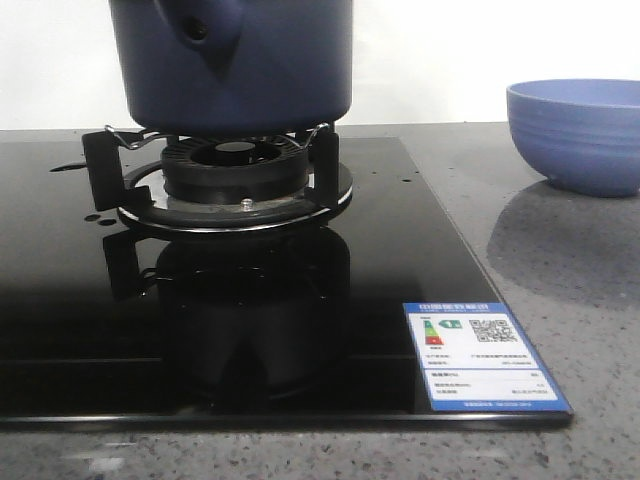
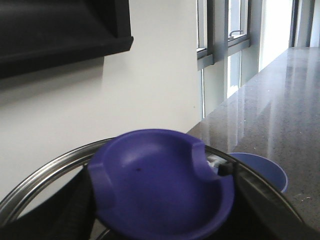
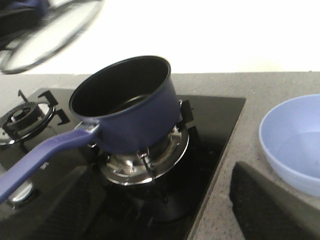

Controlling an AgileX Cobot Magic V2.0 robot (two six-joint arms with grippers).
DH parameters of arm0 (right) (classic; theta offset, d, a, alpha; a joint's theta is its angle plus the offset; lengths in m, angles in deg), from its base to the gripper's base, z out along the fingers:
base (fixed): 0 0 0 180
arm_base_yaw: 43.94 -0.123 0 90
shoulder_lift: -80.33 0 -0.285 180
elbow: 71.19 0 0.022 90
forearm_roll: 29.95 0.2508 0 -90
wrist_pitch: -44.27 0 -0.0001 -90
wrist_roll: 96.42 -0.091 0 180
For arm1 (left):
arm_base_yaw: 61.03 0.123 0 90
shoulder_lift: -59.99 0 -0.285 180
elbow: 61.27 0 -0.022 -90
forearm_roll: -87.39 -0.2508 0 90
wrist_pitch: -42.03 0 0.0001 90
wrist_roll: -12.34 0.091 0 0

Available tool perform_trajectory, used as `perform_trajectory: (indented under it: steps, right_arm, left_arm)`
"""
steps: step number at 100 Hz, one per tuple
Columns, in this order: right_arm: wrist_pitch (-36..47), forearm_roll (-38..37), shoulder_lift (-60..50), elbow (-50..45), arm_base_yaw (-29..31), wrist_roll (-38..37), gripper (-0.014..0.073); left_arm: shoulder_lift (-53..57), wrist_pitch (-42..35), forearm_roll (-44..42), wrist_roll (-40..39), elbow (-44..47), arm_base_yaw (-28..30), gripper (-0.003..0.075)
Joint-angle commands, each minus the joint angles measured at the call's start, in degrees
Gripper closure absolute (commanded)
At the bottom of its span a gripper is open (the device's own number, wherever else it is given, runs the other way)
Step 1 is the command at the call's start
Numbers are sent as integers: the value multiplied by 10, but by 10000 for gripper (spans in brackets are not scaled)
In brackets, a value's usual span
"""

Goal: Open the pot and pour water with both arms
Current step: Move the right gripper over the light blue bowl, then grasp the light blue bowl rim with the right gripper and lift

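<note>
A: What occupies the left of the scene?

B: A black glass cooktop (image 1: 400, 260) set into the grey counter (image 1: 570, 280). The pot (image 1: 235, 65) stands on the burner (image 1: 235, 175), raised on its wire supports. In the front view only the pot's lower body shows, with a rounded lug (image 1: 200, 28) pierced by a small hole facing the camera.

A: Is the pot covered?

B: No. The right wrist view shows the pot (image 3: 127, 107) open, its dark interior exposed, and a long blue handle (image 3: 42, 160) reaching toward the near left. A second burner (image 3: 25, 117) lies farther left on the cooktop.

A: Where is the lid?

B: The lid (image 2: 45, 175), glass with a metal rim, is raised in the air; the right wrist view catches it blurred, up at the left (image 3: 47, 35). Its blue knob (image 2: 160, 182) sits between the dark fingers (image 2: 265, 205) of the left gripper (image 2: 160, 220), which flank it on both sides and appear closed against it.

A: And the right gripper?

B: The right gripper (image 3: 155, 205) has its two dark fingers (image 3: 270, 207) set wide apart with nothing between them, near the cooktop's right edge.

A: What lies to the right?

B: An energy-rating label (image 1: 485, 357) at the cooktop's near right corner, and beyond it a periwinkle bowl (image 1: 578, 132) on the counter, well apart from the pot. The bowl looks empty.
</note>
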Motion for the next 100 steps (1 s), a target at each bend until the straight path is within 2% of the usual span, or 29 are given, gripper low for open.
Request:
perform_trajectory:
  steps: [1, 22, 40, 48, 55, 68, 76, 85, 100]
  right_arm:
    - [59, 24, 3, 21, -1, 5, 71]
    - [151, 24, 31, 21, -1, -9, 71]
    - [140, 16, 115, 53, 16, -31, 71]
    - [116, -1, 160, 93, 40, -76, 71]
    - [79, -53, 199, 138, 66, -134, 71]
    - [-15, -234, 283, 227, 103, -283, 71]
    - [-79, -317, 339, 275, 113, -332, 71]
    - [-111, -326, 391, 301, 114, -343, 71]
    - [-115, -310, 452, 304, 114, -352, 73]
  left_arm:
    - [60, 20, 7, -47, -17, 19, 531]
    - [154, -77, -14, -70, 45, 41, 531]
    - [206, -152, -14, -88, 119, 41, 531]
    - [226, -176, -12, -96, 147, 41, 531]
    - [241, -185, -9, -97, 166, 39, 531]
    - [253, -191, -3, -97, 177, 21, 531]
    - [253, -197, -1, -97, 177, 9, 531]
    - [253, -199, -1, -97, 177, -4, 531]
    - [253, -204, -1, -97, 177, -17, 531]
